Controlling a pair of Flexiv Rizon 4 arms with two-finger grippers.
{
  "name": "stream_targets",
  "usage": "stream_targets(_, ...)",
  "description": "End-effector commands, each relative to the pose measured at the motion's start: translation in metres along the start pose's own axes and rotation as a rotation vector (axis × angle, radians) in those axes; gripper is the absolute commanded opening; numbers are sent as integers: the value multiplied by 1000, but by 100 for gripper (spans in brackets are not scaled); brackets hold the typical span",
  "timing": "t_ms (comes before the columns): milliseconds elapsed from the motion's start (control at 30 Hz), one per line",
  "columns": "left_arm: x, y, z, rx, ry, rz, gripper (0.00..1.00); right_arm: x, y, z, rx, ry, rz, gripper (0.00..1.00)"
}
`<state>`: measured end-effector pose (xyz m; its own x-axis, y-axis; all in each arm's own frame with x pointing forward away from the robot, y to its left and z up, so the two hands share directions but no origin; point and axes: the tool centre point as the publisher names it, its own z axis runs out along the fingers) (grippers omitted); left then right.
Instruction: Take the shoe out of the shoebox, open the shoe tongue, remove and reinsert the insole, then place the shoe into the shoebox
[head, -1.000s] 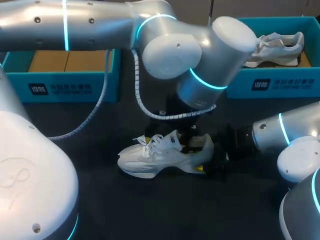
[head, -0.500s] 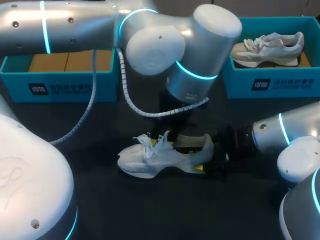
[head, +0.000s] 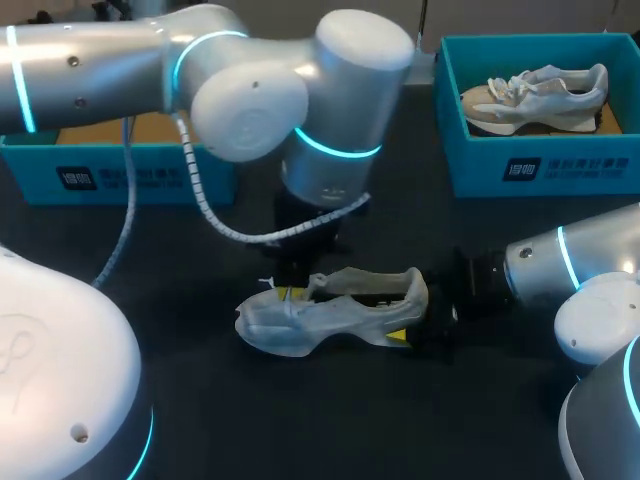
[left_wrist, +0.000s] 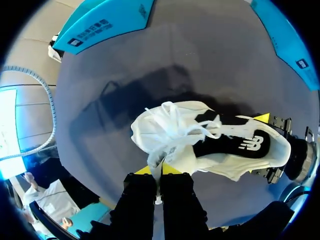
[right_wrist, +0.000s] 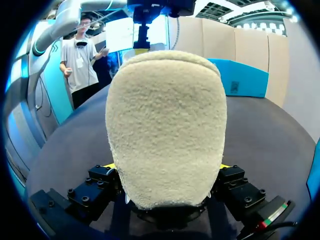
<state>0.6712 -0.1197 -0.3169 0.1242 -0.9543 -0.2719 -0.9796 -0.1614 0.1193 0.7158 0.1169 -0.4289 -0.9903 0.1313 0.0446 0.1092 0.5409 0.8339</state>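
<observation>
**Tongue drawn forward, shoe mouth now open**

Over the last second your left arm (head: 250, 100) has swung away from above the shoe's heel end toward the left edge of the tabletop (head: 300, 420). Its left gripper (left_wrist: 159, 171) has dragged the tongue (left_wrist: 158, 152) forward over the toe. The collar, hidden under the wrist a second ago, now lies uncovered in the head view. I judge the tongue-opening step to be nearly done, with the insole next (the left gripper would have to let go first).

The shoe (head: 330, 315) sits about mid-tabletop, well apart from the open teal shoebox (head: 130, 178) at the far left corner. It is white and stands upright on its sole, toe toward the left edge and heel toward the right. Your right gripper (right_wrist: 166, 167) clamps the fuzzy heel from both sides, a yellow tip touching each flank. The left gripper's fingers are pressed together, pinching the tongue's edge. Inside the opened mouth the dark insole (left_wrist: 232, 146) shows, seated in place. The white laces (left_wrist: 200, 131) lie loose and bunched across the throat.
</observation>
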Motion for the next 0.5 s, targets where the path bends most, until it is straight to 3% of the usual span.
stream_targets(33, -13, -2, 16, -14, 162, -38, 0, -1, -1, 5, 2, -2, 0, 0)
stream_targets(500, -28, -10, 60, -48, 124, -134, 0, -1, -1, 5, 2, -2, 0, 0)
